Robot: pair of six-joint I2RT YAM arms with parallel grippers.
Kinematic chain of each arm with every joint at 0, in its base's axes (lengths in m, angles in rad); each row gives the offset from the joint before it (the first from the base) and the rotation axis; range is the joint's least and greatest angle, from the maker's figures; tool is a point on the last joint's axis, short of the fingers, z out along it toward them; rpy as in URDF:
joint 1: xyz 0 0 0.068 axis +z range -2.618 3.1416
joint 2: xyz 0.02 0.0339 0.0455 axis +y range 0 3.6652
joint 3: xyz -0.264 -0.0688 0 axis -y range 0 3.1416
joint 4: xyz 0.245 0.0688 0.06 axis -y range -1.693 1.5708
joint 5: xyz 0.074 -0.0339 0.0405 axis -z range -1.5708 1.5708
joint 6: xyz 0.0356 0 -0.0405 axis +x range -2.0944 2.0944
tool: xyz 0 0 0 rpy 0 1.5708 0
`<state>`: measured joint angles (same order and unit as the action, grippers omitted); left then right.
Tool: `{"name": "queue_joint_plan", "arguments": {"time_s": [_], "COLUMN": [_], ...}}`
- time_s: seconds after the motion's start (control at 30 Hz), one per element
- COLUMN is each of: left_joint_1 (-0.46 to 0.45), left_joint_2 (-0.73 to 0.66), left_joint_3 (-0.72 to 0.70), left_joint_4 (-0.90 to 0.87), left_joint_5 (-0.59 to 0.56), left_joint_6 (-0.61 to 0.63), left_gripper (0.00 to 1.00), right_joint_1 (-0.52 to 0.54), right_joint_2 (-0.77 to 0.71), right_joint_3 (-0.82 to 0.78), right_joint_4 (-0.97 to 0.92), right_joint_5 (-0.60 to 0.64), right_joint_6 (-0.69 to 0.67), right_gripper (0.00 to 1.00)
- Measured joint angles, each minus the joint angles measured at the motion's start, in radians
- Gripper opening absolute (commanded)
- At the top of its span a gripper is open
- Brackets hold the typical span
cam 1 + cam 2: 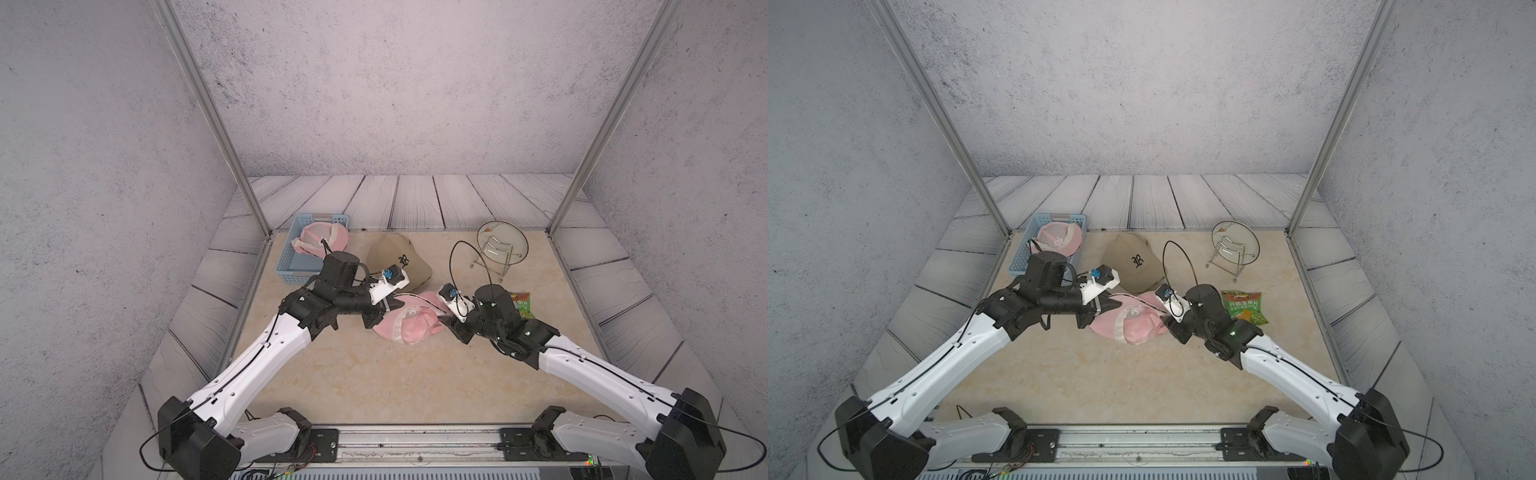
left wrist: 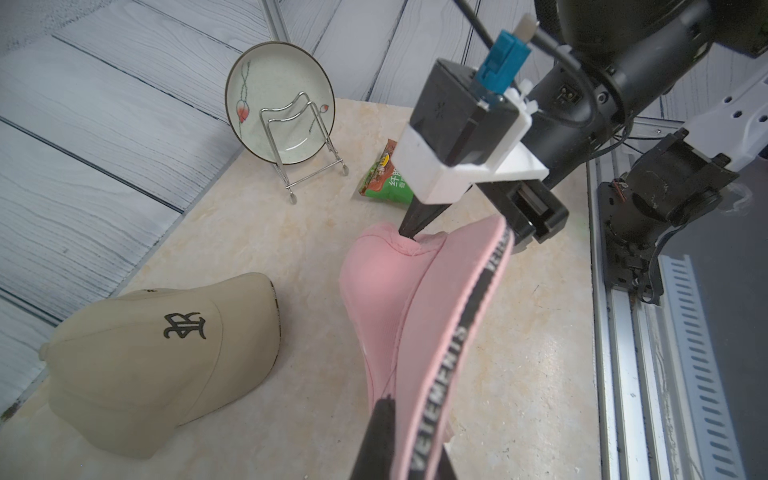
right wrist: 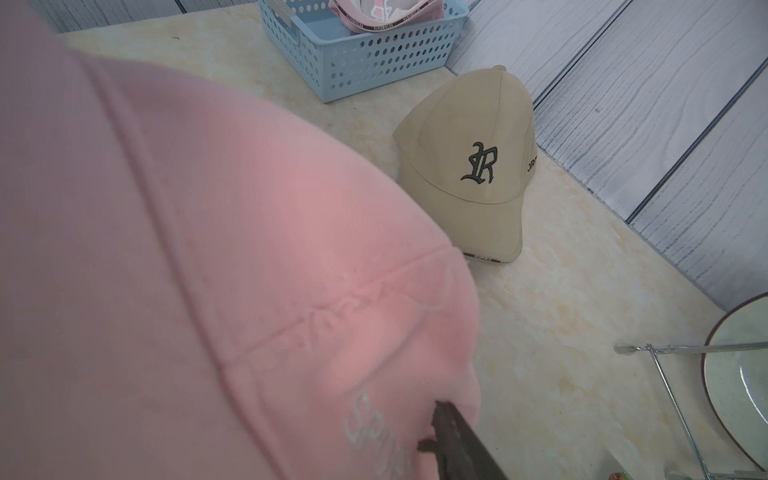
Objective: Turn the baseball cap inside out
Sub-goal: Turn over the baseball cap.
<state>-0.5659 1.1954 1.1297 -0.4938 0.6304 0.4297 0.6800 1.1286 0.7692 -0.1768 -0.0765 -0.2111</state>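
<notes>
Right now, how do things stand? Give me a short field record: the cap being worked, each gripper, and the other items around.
worked cap: pink fabric baseball cap, crumpled at table centre, pale lining partly showing
left gripper: shut on the cap's black lettered edge band
right gripper: one fingertip touching the cap's crown; grip unclear
others: beige monogrammed cap; second pink cap in blue plastic basket; ceramic plate propped upright; green snack packet

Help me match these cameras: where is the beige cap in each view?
Top view: beige cap at the back, beside the blue basket.
Top view: beige cap, same place.
Left wrist: beige cap beside the pink cap.
Right wrist: beige cap beyond the pink cap.
Shared landmark: the plate.
</notes>
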Motion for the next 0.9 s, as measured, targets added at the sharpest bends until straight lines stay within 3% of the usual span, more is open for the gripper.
{"name": "queue_joint_plan", "arguments": {"time_s": [0.37,0.77,0.9], "left_joint_1": [0.029,0.034,0.034], "left_joint_2": [-0.023,-0.026,-0.026], "left_joint_3": [0.012,0.01,0.01], "left_joint_4": [-0.029,0.085,0.104], "left_joint_5": [0.023,-0.049,-0.064], "left_joint_6": [-0.019,-0.26,-0.341], "left_gripper": [0.0,0.0,0.0], "right_joint_1": [-0.002,0.013,0.014], "right_joint_2": [0.001,0.176,0.19], "right_joint_3": [-0.045,0.134,0.151], "right_joint_4": [0.075,0.093,0.095], "right_joint_5": [0.005,0.266,0.289], "right_joint_6": [0.001,0.293,0.359], "right_gripper": [0.01,0.0,0.0]}}
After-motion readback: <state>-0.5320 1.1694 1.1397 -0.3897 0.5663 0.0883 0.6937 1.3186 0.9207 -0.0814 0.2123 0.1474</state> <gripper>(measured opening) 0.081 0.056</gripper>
